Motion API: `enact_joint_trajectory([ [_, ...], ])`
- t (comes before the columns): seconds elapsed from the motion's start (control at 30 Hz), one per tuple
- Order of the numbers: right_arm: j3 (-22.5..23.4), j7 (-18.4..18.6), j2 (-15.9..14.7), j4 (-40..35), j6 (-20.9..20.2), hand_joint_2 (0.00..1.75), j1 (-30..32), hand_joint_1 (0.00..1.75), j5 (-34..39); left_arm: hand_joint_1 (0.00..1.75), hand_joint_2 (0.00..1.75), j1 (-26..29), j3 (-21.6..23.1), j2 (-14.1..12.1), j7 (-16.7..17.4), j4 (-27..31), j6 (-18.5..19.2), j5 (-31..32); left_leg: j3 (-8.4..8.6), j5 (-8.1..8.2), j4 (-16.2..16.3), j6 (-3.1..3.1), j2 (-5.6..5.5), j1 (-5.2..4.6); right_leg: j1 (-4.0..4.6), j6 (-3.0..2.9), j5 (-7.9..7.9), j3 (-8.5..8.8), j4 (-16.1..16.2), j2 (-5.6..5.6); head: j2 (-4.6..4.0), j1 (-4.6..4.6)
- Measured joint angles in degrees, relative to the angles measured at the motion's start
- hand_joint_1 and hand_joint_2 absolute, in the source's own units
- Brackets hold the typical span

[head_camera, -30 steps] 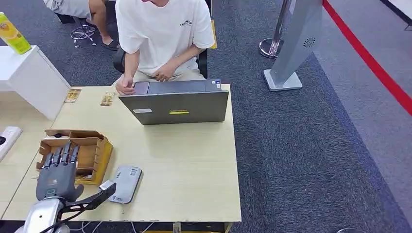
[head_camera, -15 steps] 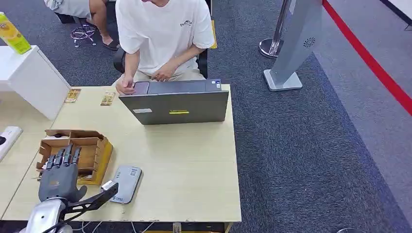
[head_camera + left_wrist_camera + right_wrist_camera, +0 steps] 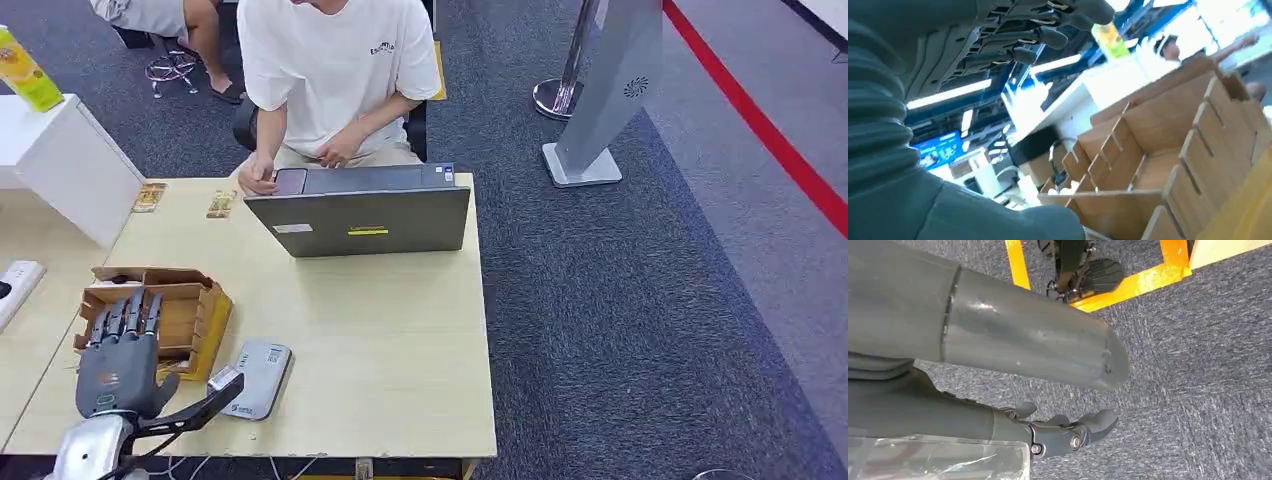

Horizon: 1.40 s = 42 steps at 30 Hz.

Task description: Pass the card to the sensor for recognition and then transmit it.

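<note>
Left hand (image 3: 120, 362): hovering over the divided cardboard box (image 3: 195, 312), fingers spread, holding nothing.
Right hand (image 3: 998, 365): hanging above carpet, fingers loosely apart.
Card: impossible to tell where.
Sensor (image 3: 258, 378): lying beside the box.

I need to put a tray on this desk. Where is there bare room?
Bare tabletop lies between the laptop and the near edge, right of the card reader. The near-left corner is crowded: cardboard organizer, reader and left robot hand.

The table (image 3: 400, 350) carries a laptop (image 3: 360, 212) at its far edge; nearer than the laptop lie a cardboard box (image 3: 190, 310) and, beside it, a grey sensor (image 3: 260, 378).
</note>
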<state>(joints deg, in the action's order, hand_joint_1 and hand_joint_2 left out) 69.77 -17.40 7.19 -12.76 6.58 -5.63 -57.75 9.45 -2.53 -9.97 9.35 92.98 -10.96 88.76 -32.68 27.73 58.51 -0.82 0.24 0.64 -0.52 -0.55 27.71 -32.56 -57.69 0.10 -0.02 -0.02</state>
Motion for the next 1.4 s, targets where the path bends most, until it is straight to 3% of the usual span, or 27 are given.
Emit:
enact_joint_trajectory([
  [0.2,0.00,-0.15,0.00,0.00,0.00,0.00,0.00,0.00,-0.61,0.00,1.75,2.62,0.70,-2.97,-3.97,0.09,-6.70,0.02,0.00,0.00,0.00,0.00,0.01,0.00,0.00,0.00,0.00,-0.01,0.00,0.01,0.02,0.00],
  [0.53,0.00,-0.20,0.00,0.00,0.00,0.00,-0.02,0.00,-0.63,0.00,1.75,4.40,0.92,-4.85,-4.92,0.13,-7.54,0.00,-0.01,0.00,0.00,0.00,0.00,0.00,0.00,0.00,0.00,0.01,0.00,-0.01,0.00,0.02],
  [0.63,0.00,-0.31,0.00,0.00,-0.02,0.00,-0.01,0.00,-0.87,0.00,1.75,5.63,0.92,-5.73,-8.68,0.13,-10.99,0.00,0.00,0.00,0.00,0.00,0.01,0.00,0.00,0.00,0.00,0.02,0.00,0.01,0.00,0.00],
  [0.73,0.00,-0.31,-0.06,0.00,-0.19,0.00,-0.01,0.00,-1.68,0.00,1.75,7.40,0.11,-5.92,-14.87,0.13,-14.74,0.00,-0.03,0.01,0.00,0.00,0.00,0.00,0.00,0.01,0.01,0.01,0.00,0.00,0.00,0.00],
  [0.8,0.00,-0.26,-0.09,0.00,-0.28,0.00,-0.02,0.00,-1.86,0.00,1.75,8.52,-1.46,-5.79,-18.85,0.11,-16.90,0.00,-0.03,0.02,0.00,-0.01,0.00,0.00,0.00,0.01,0.02,0.00,0.00,0.00,0.02,0.00],
  [0.97,-0.50,-0.15,-0.09,0.00,-0.35,0.00,-0.01,0.00,-2.84,0.00,1.75,10.36,-7.15,-5.72,-23.34,-0.48,-20.74,-0.02,-0.05,0.04,-0.01,0.00,0.00,0.01,0.01,0.01,0.02,0.00,0.00,-0.01,0.00,0.00],
  [1.1,-0.83,-0.15,-0.09,0.00,-0.46,0.00,-0.04,0.00,-3.52,0.00,1.75,10.76,-11.06,-5.70,-24.94,-2.27,-23.77,-0.02,-0.05,0.03,-0.01,0.00,-0.02,0.01,0.01,0.01,0.02,0.01,0.00,-0.03,0.00,0.00],
  [1.4,-0.92,0.00,-0.09,0.00,-0.59,0.00,-0.04,0.00,-3.69,0.00,1.75,10.54,-16.61,-5.13,-26.88,-6.60,-24.80,-0.02,-0.05,0.03,-0.01,0.00,-0.02,0.01,0.00,0.01,0.02,0.01,0.00,-0.03,0.00,0.00],
])
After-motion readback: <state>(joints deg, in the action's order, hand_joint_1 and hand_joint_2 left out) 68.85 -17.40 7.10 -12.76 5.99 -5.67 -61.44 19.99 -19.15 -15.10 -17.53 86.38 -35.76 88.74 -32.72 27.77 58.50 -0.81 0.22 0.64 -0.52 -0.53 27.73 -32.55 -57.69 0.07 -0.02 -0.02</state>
